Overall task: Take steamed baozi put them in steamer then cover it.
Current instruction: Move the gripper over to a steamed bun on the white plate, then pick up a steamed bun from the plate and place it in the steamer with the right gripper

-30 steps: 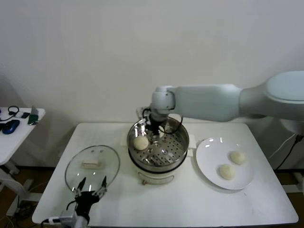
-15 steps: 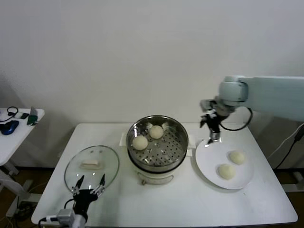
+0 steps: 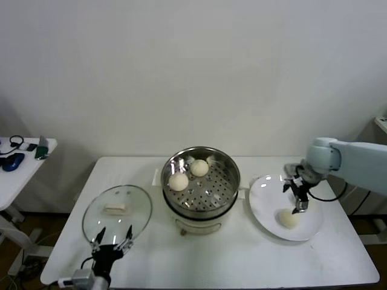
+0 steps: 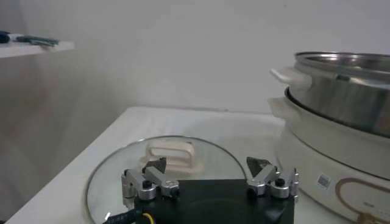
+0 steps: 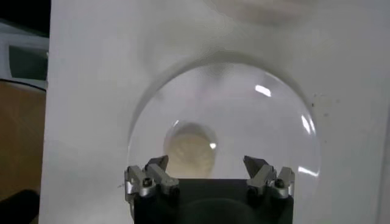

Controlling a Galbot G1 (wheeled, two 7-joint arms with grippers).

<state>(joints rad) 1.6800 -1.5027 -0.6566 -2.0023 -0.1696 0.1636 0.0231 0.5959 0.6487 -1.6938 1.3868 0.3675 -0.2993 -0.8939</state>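
White plate (image 3: 266, 208) | right gripper (image 3: 297, 199) fingers (image 5: 159, 164) spread, empty | baozi (image 5: 190, 153) beneath, between them

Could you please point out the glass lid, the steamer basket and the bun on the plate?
glass lid (image 3: 117, 209): head view, on its cream handle.
steamer basket (image 3: 211, 190): head view, on its perforated floor.
bun on the plate (image 3: 289, 219): head view, on its top.

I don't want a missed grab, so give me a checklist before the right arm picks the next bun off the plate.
1. Right gripper jaws open: ok.
2. Gripper above the white plate: ok.
3. Baozi between the jaws in the wrist view: ok, slightly off-centre.
4. Room in the steamer beside its two buns: ok.
5. Glass lid off the steamer, on the table by the left gripper: ok.
6. Second bun on the plate: cannot tell.
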